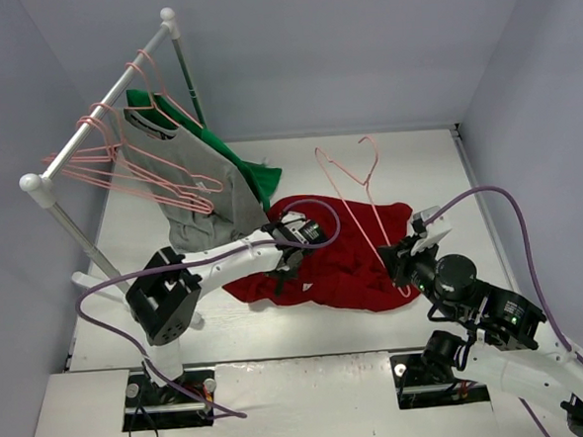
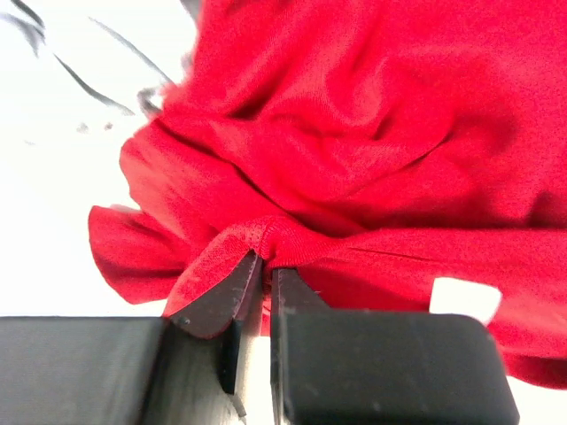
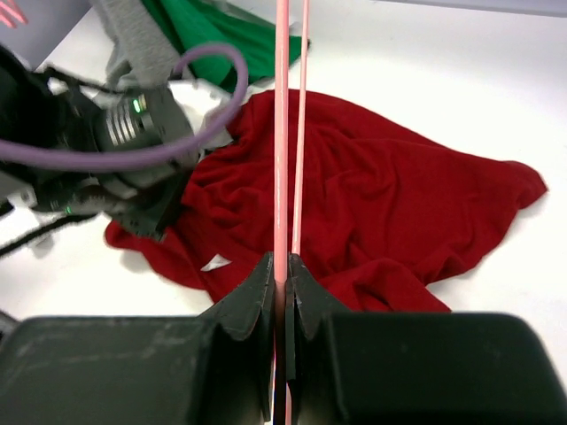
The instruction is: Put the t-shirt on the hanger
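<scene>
T-shirt (image 1: 344,265) is soft, limp and light, so my left gripper (image 2: 266,263) pinches a hemmed fold of it, perhaps the collar, while my right gripper (image 3: 283,266) clamps the thin hanger (image 3: 282,133).

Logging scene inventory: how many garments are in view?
3: the dark red t-shirt crumpled on the table, the grey t-shirt hanging from the rack, the green garment behind it. More could be hidden.

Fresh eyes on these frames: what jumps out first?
A crumpled dark red cloth t-shirt lies on the white table, the left gripper shut on a fold of its edge. The right gripper pinches a thin pink wire hanger over the shirt. Back left, a white rail rack holds more pink hangers, a grey t-shirt and a green garment.
</scene>
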`<action>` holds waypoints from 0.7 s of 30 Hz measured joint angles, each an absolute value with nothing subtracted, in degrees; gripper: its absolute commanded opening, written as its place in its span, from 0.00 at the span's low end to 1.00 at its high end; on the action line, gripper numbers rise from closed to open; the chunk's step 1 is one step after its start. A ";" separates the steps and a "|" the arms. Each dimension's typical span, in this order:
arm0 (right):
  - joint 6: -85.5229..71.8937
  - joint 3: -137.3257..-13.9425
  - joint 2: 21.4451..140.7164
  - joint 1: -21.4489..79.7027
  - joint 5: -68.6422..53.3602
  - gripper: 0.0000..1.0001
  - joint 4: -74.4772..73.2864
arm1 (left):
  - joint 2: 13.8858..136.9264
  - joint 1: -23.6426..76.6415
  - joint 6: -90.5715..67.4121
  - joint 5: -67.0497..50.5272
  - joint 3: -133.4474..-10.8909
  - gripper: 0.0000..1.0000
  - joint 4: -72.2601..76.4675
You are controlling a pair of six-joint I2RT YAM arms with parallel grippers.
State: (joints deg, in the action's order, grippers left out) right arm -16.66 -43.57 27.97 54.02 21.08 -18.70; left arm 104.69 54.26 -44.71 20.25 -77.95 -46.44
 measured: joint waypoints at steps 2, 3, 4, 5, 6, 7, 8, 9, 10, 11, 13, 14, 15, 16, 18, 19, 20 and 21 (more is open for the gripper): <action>-16.71 -43.57 27.94 54.02 19.46 0.00 -18.70 | 102.93 53.50 -42.33 20.65 -79.01 0.00 -46.39; -16.76 -43.57 27.94 54.02 18.47 0.00 -18.70 | 101.88 53.00 -41.12 20.76 -79.48 0.00 -46.39; -16.87 -43.57 27.94 54.02 17.36 0.00 -18.72 | 100.77 52.14 -39.62 20.82 -79.98 0.00 -46.41; -16.98 -43.57 27.94 54.02 16.24 0.00 -18.77 | 99.70 51.17 -38.20 20.84 -80.44 0.00 -46.37; -17.15 -43.57 27.94 54.02 15.06 0.00 -18.85 | 98.80 50.14 -37.00 20.84 -80.87 0.00 -46.37; -17.39 -43.57 27.94 54.02 13.96 0.00 -18.96 | 97.91 48.93 -35.75 20.84 -81.32 0.00 -46.37; -17.60 -43.57 27.94 54.02 12.94 0.00 -19.17 | 97.18 47.64 -34.40 20.79 -81.75 0.00 -46.40; -17.83 -43.57 27.93 54.02 11.99 0.00 -19.42 | 96.64 46.39 -33.07 20.61 -82.14 0.00 -46.40; -18.03 -43.57 27.92 54.02 11.14 0.00 -19.73 | 96.27 45.13 -31.70 20.32 -82.53 0.00 -46.41; -18.17 -43.58 27.89 54.02 10.35 0.00 -20.13 | 96.09 43.86 -30.27 19.98 -82.97 0.00 -46.47; -18.58 -43.59 27.83 54.02 8.57 0.00 -20.98 | 96.07 41.86 -27.80 19.28 -83.84 0.00 -46.48; -18.88 -43.62 27.84 54.02 7.49 0.00 -21.37 | 96.07 40.85 -26.48 18.84 -84.26 0.00 -46.57; -19.14 -43.62 27.86 54.02 6.50 0.00 -21.68 | 96.07 39.97 -25.26 18.34 -84.76 0.00 -46.72; -19.38 -43.68 27.86 54.02 5.39 0.00 -22.09 | 96.07 39.28 -24.10 17.86 -85.37 0.00 -46.96; -19.62 -43.90 27.88 54.02 3.62 0.00 -22.69 | 96.07 38.04 -22.21 16.93 -86.73 0.00 -47.17; -19.84 -44.10 27.88 54.02 2.36 0.00 -23.07 | 96.07 37.26 -21.42 16.23 -87.47 0.00 -47.38; -20.11 -44.31 27.88 54.02 1.23 0.00 -23.44 | 96.07 36.71 -20.68 15.39 -88.21 0.00 -47.44; -20.39 -44.49 27.86 54.02 0.07 0.00 -23.73 | 96.07 36.08 -19.99 14.65 -88.94 0.00 -47.57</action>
State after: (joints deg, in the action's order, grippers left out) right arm -20.39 -44.49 27.86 54.02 0.07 -23.73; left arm 96.07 36.08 -19.99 14.65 -88.94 -47.57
